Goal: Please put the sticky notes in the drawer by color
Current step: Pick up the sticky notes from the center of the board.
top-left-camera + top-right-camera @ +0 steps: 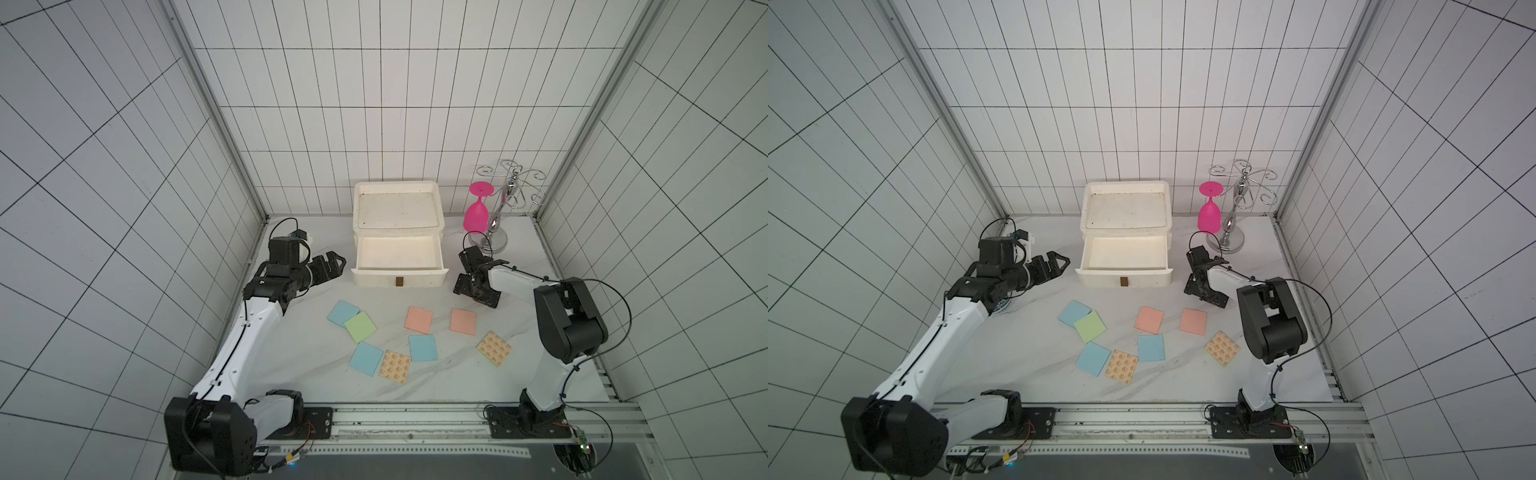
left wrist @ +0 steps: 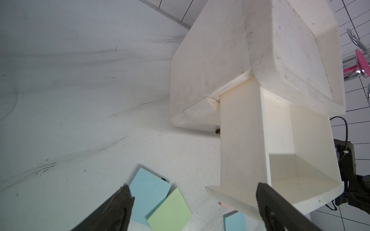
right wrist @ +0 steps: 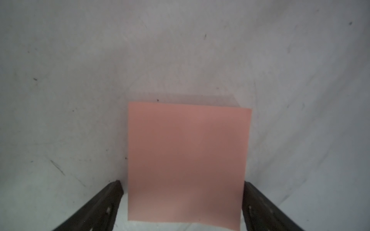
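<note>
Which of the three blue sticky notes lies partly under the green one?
The blue pad nearest the drawer; the green pad covers its corner.

White left arm (image 1: 245,332), white right arm (image 1: 515,282), black joint housings (image 1: 569,324), dark jaws

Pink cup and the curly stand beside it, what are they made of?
The pink cup looks like plastic: opaque, evenly colored, with only a soft sheen. The curly stand looks like polished metal: silvery, mirror-bright, with thin bent wire hooks.

Sticky notes (image 1: 419,320) on the table (image 1: 291,365) before the drawer (image 1: 399,281); glass rack (image 1: 496,226) behind, right of it
</note>
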Robot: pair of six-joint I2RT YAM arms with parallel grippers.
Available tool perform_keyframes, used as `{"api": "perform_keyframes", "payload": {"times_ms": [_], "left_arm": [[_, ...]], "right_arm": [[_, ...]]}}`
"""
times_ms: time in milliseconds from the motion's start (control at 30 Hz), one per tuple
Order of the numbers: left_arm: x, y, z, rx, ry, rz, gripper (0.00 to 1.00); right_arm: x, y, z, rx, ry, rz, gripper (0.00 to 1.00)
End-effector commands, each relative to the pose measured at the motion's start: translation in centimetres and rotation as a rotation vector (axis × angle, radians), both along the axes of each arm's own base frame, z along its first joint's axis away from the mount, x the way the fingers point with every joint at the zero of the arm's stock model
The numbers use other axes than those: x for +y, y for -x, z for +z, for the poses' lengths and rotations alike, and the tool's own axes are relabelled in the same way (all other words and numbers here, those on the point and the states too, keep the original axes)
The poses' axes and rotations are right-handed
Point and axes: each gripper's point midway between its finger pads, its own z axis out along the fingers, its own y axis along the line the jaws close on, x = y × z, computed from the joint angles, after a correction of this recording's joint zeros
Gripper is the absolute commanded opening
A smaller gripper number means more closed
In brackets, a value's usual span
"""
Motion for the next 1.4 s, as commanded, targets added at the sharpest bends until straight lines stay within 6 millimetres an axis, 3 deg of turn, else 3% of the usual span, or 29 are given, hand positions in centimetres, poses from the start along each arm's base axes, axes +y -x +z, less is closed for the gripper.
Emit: {"api": "perform_keyframes", "payload": {"times_ms": [0, 167, 367, 467, 600, 833, 933, 1033, 1167, 1367], "left_arm": [[-0.2, -0.2, 0.4, -0.021, 0.008, -0.017, 0.99], [-0.1, -0.3, 0.5, -0.025, 0.005, -0.012, 0.99], [-0.4, -0.1, 1.1, -0.033, -0.012, -0.024, 0.99], [-0.9, 0.3, 2.1, -0.043, -0.011, -0.04, 0.98], [-2.5, 1.3, 4.8, -0.075, 0.01, -0.073, 0.98], [-8.0, 3.7, 11.6, -0.145, 0.123, -0.203, 0.98], [-11.0, 4.8, 13.7, -0.144, 0.204, -0.276, 0.97], [-15.0, 5.7, 14.5, -0.126, 0.267, -0.37, 0.96], [-19.2, 6.0, 14.5, -0.095, 0.337, -0.45, 0.93], [-23.9, 6.8, 14.2, -0.063, 0.384, -0.537, 0.91]], "right_arm": [[-1.1, 1.8, -2.7, 0.09, 0.042, 0.006, 0.92], [-1.4, 1.7, -1.2, 0.049, 0.046, 0.036, 0.78], [-1.0, 1.4, 2.0, -0.027, -0.012, 0.118, 0.76], [-0.7, 1.5, 4.8, -0.082, -0.073, 0.168, 0.75], [-0.1, 1.9, 10.5, -0.206, -0.177, 0.251, 0.74], [2.2, 5.0, 21.1, -0.403, -0.338, 0.424, 0.73], [3.0, 7.0, 24.6, -0.474, -0.403, 0.493, 0.72], [4.7, 8.9, 27.6, -0.538, -0.491, 0.598, 0.72], [7.1, 11.3, 29.9, -0.589, -0.604, 0.724, 0.72], [8.8, 12.9, 31.0, -0.601, -0.656, 0.796, 0.72]]}}
